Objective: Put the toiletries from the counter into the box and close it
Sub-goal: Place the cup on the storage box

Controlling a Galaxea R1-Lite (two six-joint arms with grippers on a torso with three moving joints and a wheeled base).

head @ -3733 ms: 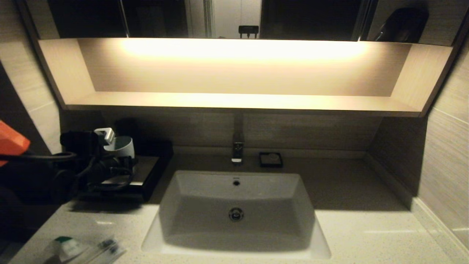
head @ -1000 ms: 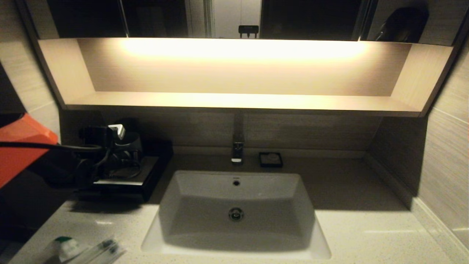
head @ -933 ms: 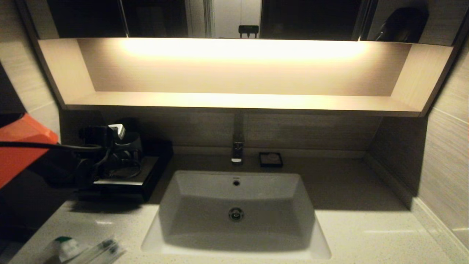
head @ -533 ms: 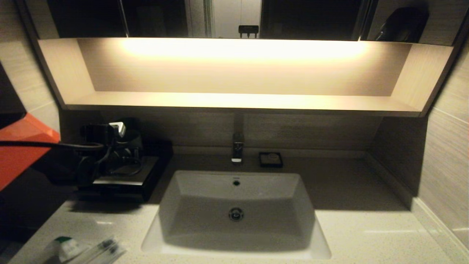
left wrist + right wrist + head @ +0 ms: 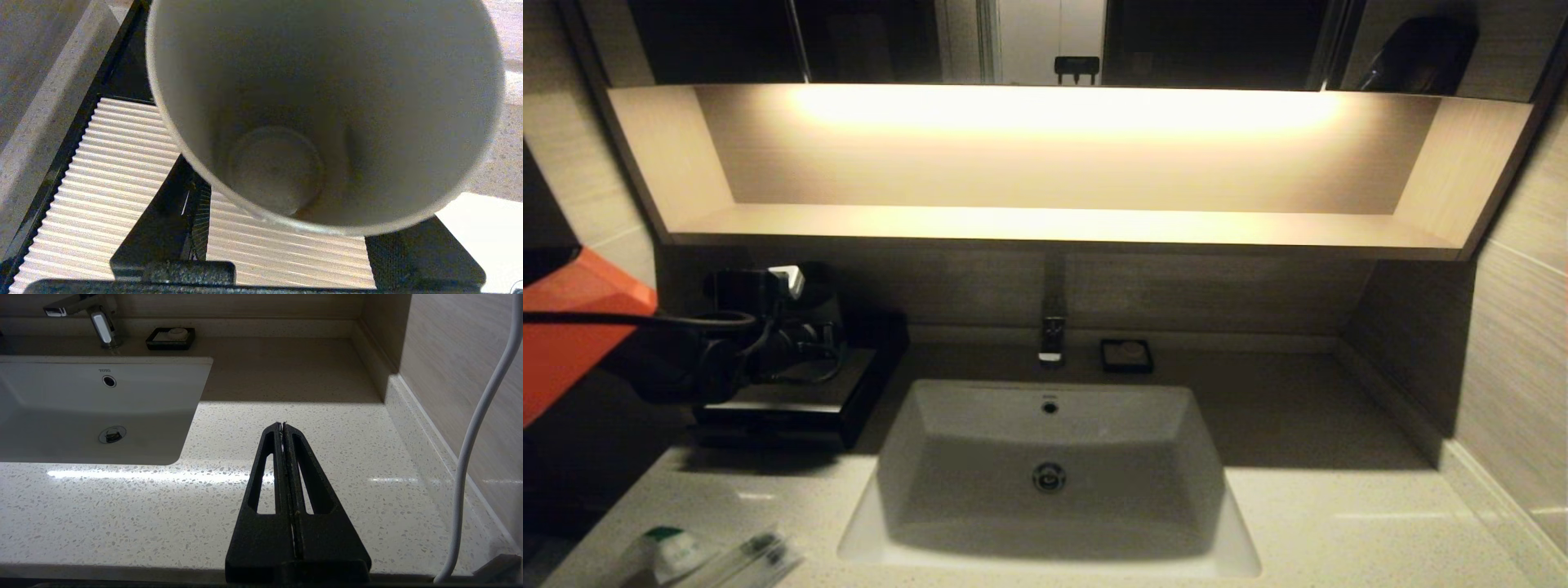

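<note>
My left gripper (image 5: 800, 331) hangs over the back of the low black box (image 5: 805, 408) at the counter's back left. It is shut on a pale grey cup (image 5: 322, 110), which fills the left wrist view between the two black fingers (image 5: 163, 232). The box's ribbed beige top panel (image 5: 122, 171) lies right under the cup; I cannot tell whether the cup touches it. The toiletries (image 5: 715, 559), clear packets with white and green contents, lie on the counter (image 5: 1339, 523) at the front left corner. My right gripper (image 5: 282, 425) is shut and empty, well above the counter right of the sink.
The white sink basin (image 5: 1049, 469) takes up the middle of the counter, with the tap (image 5: 1052, 335) behind it. A tiny black square dish (image 5: 1126, 355) sits beside the tap. A lit wooden shelf (image 5: 1054, 224) overhangs the back. A white cable (image 5: 478, 416) hangs along the right wall.
The left arm has edged slightly back over the box with the cup still in its grip. The toiletries and the right gripper have not moved.
</note>
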